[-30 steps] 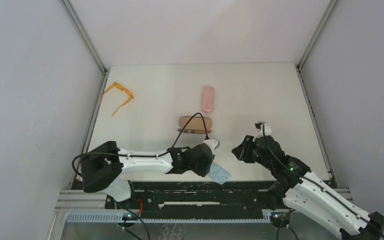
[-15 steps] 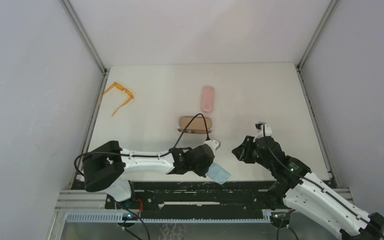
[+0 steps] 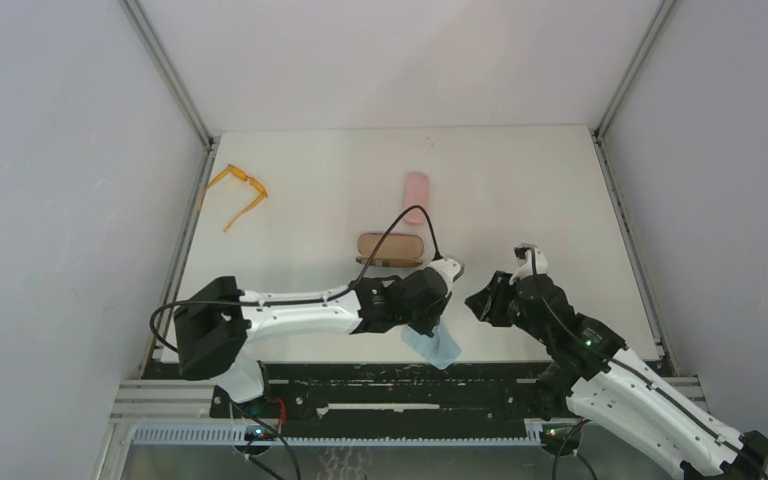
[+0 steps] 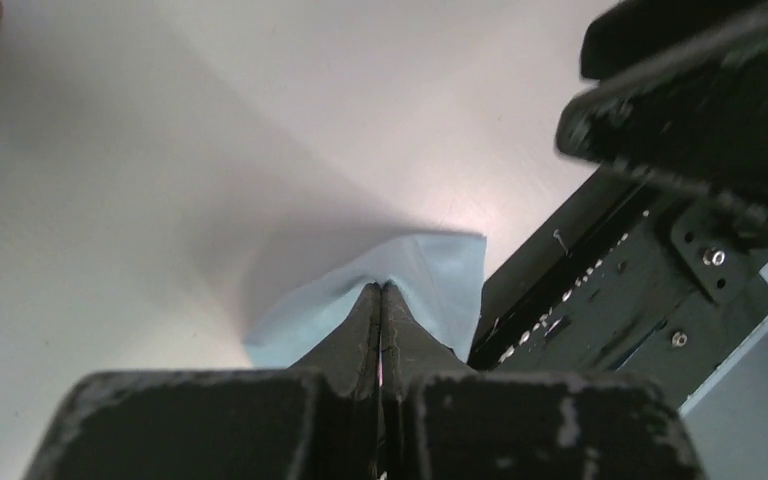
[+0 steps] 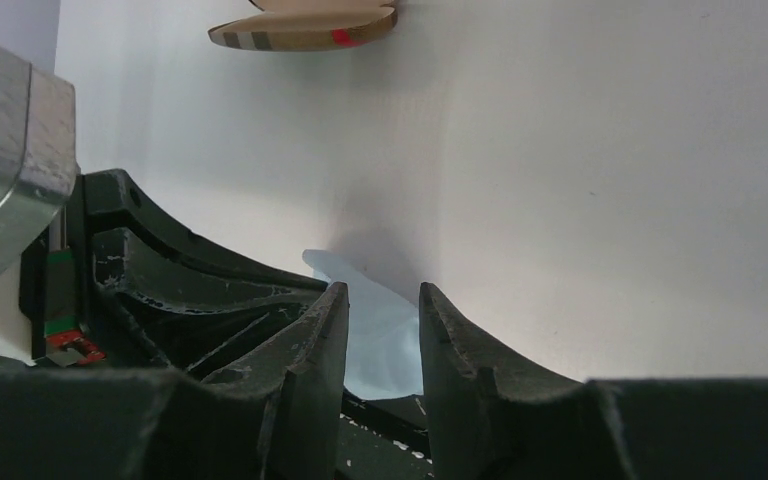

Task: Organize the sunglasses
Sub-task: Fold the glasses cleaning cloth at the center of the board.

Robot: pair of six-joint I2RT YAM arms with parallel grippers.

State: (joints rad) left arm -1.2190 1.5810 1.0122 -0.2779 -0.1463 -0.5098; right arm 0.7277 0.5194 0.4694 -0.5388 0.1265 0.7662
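Nearest, low centre of top view: L gripper (image 3: 436, 320) clamped fully shut on light-blue cloth (image 3: 442, 350), pinching a raised fold at cloth's upper part; rest of cloth hanging down toward near edge of table (image 3: 560, 180), just above black rail (image 3: 380, 378). Same in L wrist view: fingers pressed flat together w/ no gap, cloth bunched around tips at centre of frame, one corner pointing right toward rail. Just right of that in top view, R gripper (image 3: 475, 300) partly open, jaws parted w/ a clear gap, gripping nothing; aimed left toward cloth, near L gripper, contact not discernible. In R wrist view, cloth visible through gap & beyond tips at lower centre, not between pads. Further up, mid-frame of top view: brown case (image 3: 388, 248) lying crosswise; also at top edge of R wrist view. Above it, pink case (image 3: 416, 195) lying lengthwise, lower end crossed by L arm's cable. Farthest, upper left of table close to left wall: orange sunglasses (image 3: 238, 190), arms unfolded, well apart from both grippers & both cases.
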